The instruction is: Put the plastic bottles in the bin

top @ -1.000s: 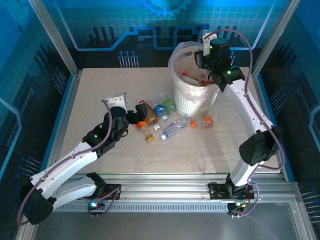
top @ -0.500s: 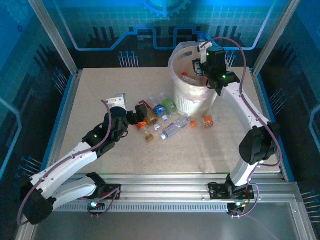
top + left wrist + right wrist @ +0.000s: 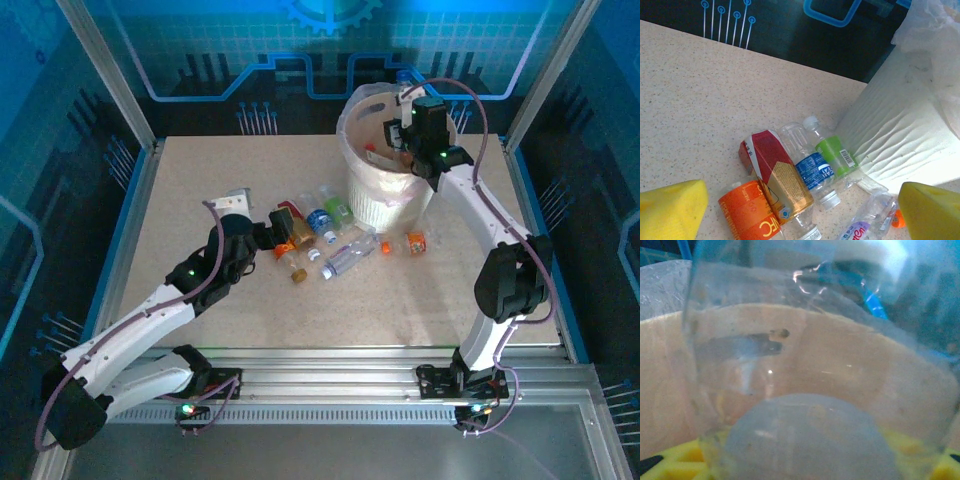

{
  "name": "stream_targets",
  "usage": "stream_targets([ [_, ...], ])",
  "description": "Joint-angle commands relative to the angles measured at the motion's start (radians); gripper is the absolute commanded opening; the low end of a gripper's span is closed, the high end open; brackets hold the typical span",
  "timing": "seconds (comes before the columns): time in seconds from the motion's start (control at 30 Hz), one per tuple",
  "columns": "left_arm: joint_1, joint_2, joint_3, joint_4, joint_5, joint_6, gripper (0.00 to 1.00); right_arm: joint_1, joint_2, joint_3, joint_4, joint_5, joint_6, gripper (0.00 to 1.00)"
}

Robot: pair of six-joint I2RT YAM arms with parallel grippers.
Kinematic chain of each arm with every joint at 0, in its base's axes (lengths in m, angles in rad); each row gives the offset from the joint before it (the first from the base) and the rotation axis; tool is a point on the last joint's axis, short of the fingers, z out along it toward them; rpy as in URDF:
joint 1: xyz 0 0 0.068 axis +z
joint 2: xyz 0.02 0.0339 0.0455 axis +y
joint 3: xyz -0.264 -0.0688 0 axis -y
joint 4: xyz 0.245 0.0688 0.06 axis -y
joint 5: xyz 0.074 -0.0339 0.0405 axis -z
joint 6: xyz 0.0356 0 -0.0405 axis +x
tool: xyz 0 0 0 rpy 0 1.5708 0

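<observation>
Over the mouth of the bin (image 3: 372, 200), in the overhead view, the right gripper (image 3: 400, 132) hangs a touch further in over the rim than a second ago. The left gripper (image 3: 283, 222) has not budged, parked just beside the plastic bottles (image 3: 318, 240) that lie on the table (image 3: 200, 180) near the bin's foot.

From the left wrist, its yellow fingers (image 3: 670, 210) stand wide apart with nothing between them, an orange-labelled bottle (image 3: 747, 222) nearest.

From the right wrist, a clear bottle (image 3: 815, 365) sits right against the lens above the yellow fingers (image 3: 675, 462). Whether they clamp it or have let go, I cannot tell. I'd call this the drop. Next the fingers need to spread fully, then the arm goes back for another.
</observation>
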Motion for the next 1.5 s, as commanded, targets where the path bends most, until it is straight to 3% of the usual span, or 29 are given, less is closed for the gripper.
stream_targets([
  [0.0, 0.009, -0.004, -0.015, -0.006, -0.021, -0.021, 0.99, -0.003, 0.040, -0.041, -0.051, -0.004, 0.006, 0.64],
  [0.13, 0.010, -0.004, -0.021, -0.005, -0.025, -0.022, 0.99, -0.002, 0.035, -0.054, -0.048, 0.003, 0.009, 0.76],
  [0.6, 0.012, 0.002, -0.032, 0.004, -0.033, -0.021, 0.99, 0.001, -0.055, -0.029, -0.072, 0.031, 0.015, 0.99],
  [1.0, 0.013, 0.022, -0.032, 0.013, -0.028, -0.025, 0.99, 0.001, -0.151, 0.075, -0.145, -0.043, 0.044, 1.00],
  [1.47, 0.018, 0.035, -0.019, 0.022, -0.030, -0.006, 0.99, 0.002, 0.168, 0.491, -0.299, -0.104, -0.034, 0.93],
])
